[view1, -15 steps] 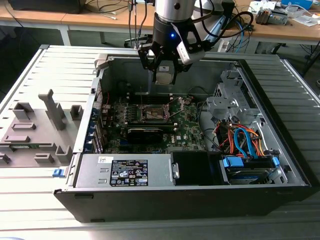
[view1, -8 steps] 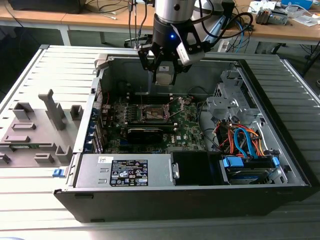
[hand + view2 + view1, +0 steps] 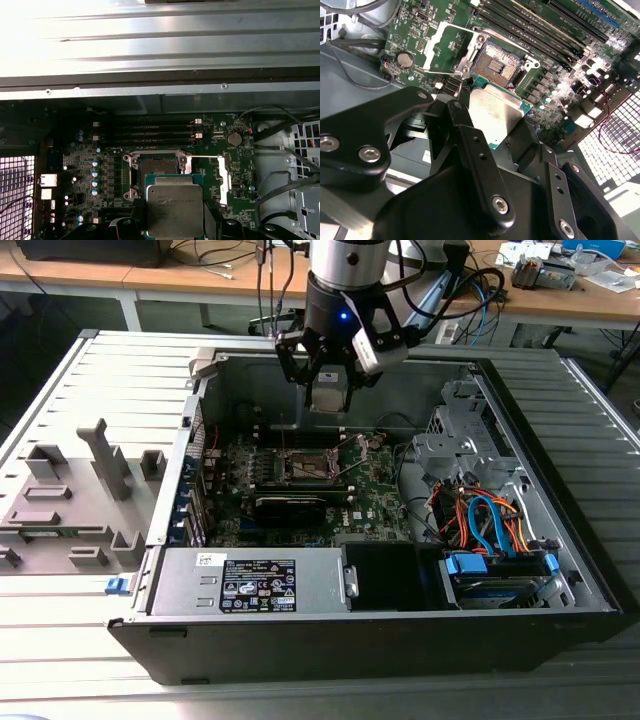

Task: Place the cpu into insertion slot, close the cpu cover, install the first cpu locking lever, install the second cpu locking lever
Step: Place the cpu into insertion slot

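Silvery-grey metal marks the cpu (image 3: 174, 210), which I see clamped edge to edge by the gripper (image 3: 330, 390), its black fingers (image 3: 455, 117) shut against opposite sides of the chip. In the exterior view the gripper hangs inside the open computer case (image 3: 400, 625), above the green circuit board (image 3: 375, 495) and apart from it. In both wrist views the chip sits in the air, metal top toward the cameras, near the insertion slot (image 3: 157, 167) but not in it. The slot's dark centre lies bare inside its metal rim, with nothing seated.

The cpu cover (image 3: 447, 45) stands swung open beside the slot, its window clear of the socket. A thin metal rod (image 3: 205, 157) runs from the slot's rim toward the cover. I take it for a released locking lever, though I cannot tell the two levers apart.

By my judgement, step one is under way and unfinished: the chip is carried but not placed. Closing the cover and both lever steps are not yet done.
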Tool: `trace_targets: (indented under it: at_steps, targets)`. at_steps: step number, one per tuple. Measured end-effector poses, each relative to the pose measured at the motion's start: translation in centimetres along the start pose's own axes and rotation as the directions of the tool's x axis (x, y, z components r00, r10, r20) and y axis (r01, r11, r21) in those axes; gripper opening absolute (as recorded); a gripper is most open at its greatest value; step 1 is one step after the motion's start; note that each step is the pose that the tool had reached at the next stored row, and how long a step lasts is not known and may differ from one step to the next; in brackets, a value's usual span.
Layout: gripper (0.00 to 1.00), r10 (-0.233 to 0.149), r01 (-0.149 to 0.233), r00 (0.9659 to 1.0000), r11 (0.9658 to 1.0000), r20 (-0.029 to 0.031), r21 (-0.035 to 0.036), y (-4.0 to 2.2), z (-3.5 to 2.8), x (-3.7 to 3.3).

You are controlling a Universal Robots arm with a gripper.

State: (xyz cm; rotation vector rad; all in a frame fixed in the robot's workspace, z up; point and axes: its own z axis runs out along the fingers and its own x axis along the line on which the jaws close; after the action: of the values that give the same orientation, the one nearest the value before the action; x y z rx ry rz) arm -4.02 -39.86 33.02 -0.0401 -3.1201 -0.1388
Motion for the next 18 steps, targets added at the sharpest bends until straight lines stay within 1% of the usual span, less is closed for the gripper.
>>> trace_targets:
  at_steps: [18]
  targets:
    - [0.55,0.000,0.000,1.0000,1.0000,0.0000,0.0001,-0.06,0.59,0.25]
